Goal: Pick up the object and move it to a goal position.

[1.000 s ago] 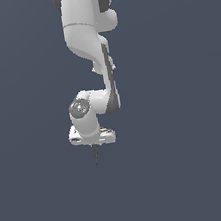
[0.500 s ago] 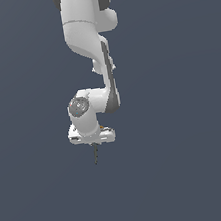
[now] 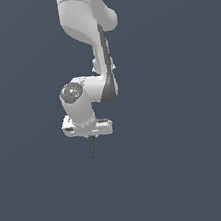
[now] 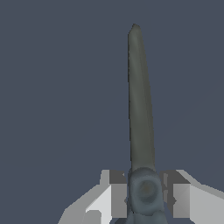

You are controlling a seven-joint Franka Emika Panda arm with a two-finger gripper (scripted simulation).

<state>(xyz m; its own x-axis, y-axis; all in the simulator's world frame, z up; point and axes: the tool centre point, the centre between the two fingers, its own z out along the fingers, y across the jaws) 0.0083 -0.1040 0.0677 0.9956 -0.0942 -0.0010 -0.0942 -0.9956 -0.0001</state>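
My gripper (image 4: 145,192) is clamped on the scissors (image 4: 140,109), jaws pinching near the pivot, dark blades sticking out past the tips. In the exterior view the scissors (image 3: 92,146) hang below my gripper (image 3: 90,134), a thin sliver, a bit left of centre, clear of the grey surface. Orange handles not visible. No goal marker visible either. Risk as I judge it: narrow grip at one point, so the blades could pivot or slip out on a fast move
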